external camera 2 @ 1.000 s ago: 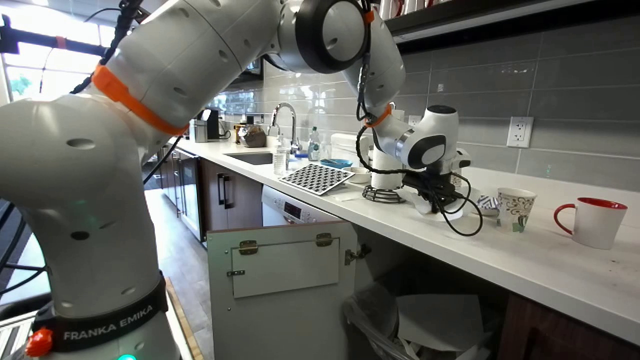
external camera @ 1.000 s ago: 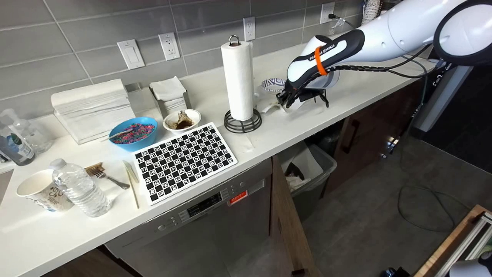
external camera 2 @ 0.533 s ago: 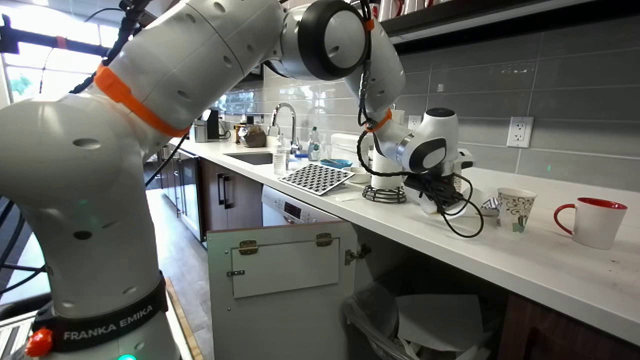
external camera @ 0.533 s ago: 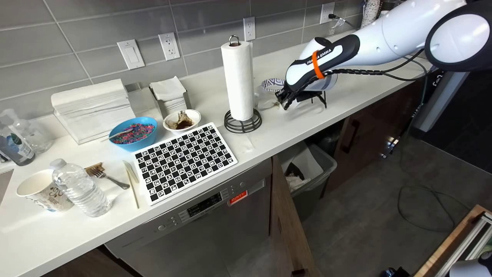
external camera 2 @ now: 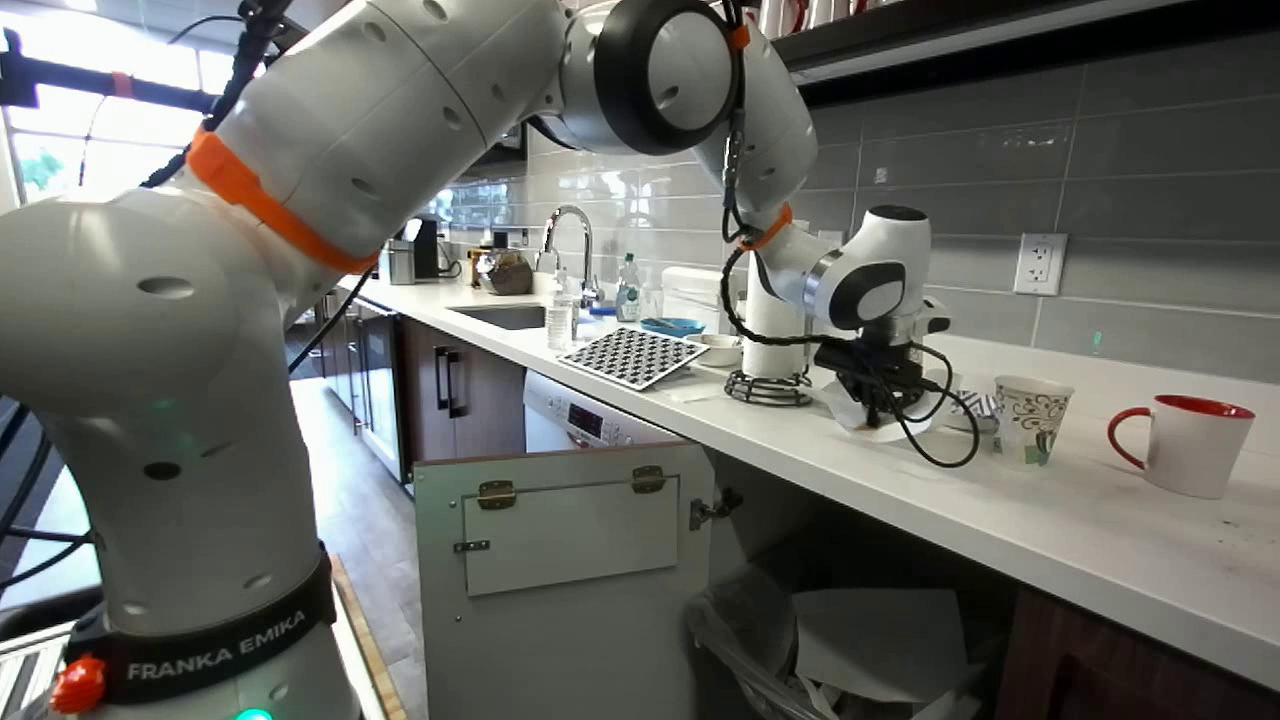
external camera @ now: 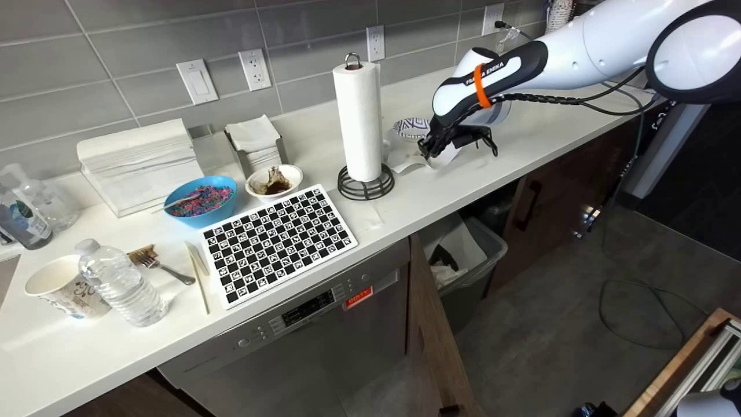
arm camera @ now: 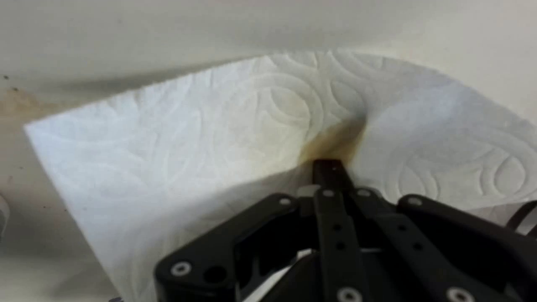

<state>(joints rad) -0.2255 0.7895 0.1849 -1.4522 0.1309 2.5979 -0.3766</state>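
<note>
Claw state: fingers together, clamped on a white paper sheet. I read this from the wrist view, where the embossed sheet draws into folds at the fingertips, with a yellow-brown stain in the gathered part.

Reference for all positions: the paper towel roll, upright on a black wire stand. I find the claw and sheet just right of the roll in both exterior views, low at the counter. I cannot tell how much of the sheet rests on the surface. A patterned dish sits right of the roll, nearer the gray tiled wall. Farther right, past the claw, I see a paper cup and a red-rimmed mug in an exterior view.

Counter surface: white; on the claw's side of the roll, the wrist view shows me a brown smear. Left of the roll, the checkered board sits near the front edge, with a white bowl behind it; a blue bowl is farther left, and a water bottle well left.

Room: the wall runs behind the roll. The dishwasher is below and left of the roll; the open cabinet door and the bin are below and right of it in an exterior view. Well beyond the roll I note the sink and a bright window.
</note>
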